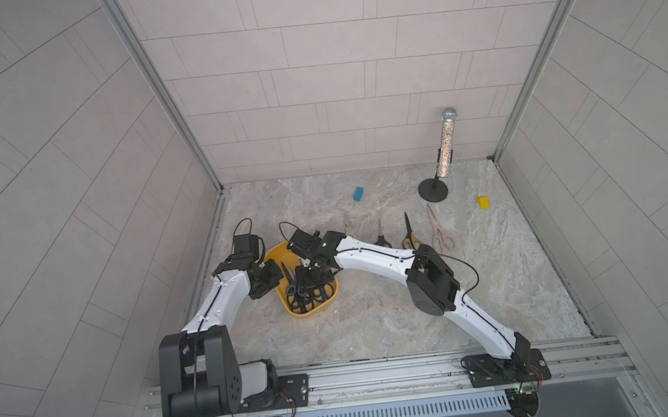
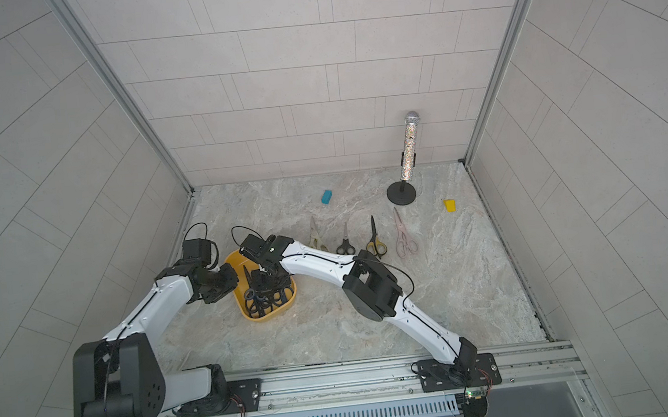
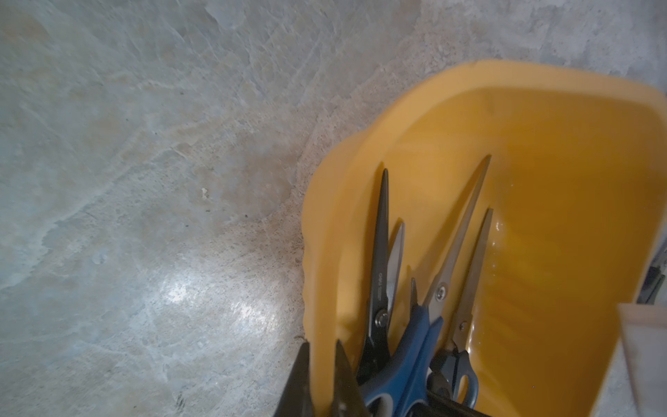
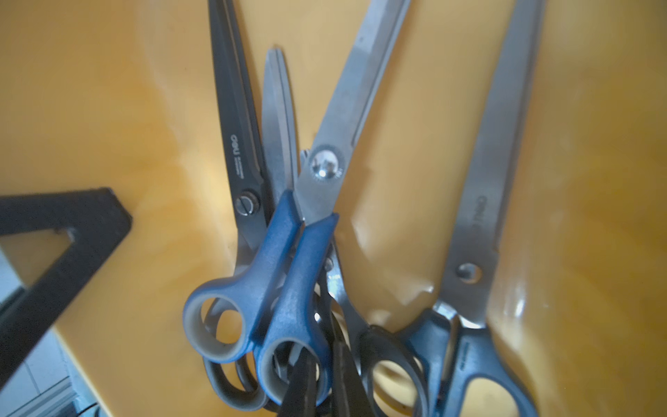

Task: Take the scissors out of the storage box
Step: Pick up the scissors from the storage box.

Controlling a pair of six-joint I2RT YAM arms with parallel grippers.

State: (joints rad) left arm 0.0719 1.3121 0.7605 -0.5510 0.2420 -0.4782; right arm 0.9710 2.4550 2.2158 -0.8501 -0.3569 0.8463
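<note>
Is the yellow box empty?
No, the storage box holds several scissors, some with blue handles.

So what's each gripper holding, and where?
Left gripper pinches the storage box wall; right gripper grips the blue-handled scissors by one handle loop.

I've got the storage box (image 1: 279, 251), a shallow mustard-yellow tub, on the near left of the counter (image 1: 376, 318). Scissors (image 1: 307, 295) are piled in it, crossing, handles at its near end: a black-bladed pair (image 4: 234, 126), a short steel pair (image 4: 278, 108), a blue-handled pair (image 4: 285, 252) and a long steel pair (image 4: 483, 216). Out on the counter beyond, blades pointing away from me, lie a cream pair (image 2: 315, 236), a small black pair (image 2: 344, 242), a yellow-and-black pair (image 2: 374, 235) and a pale pink pair (image 2: 400, 230), side by side.
</note>
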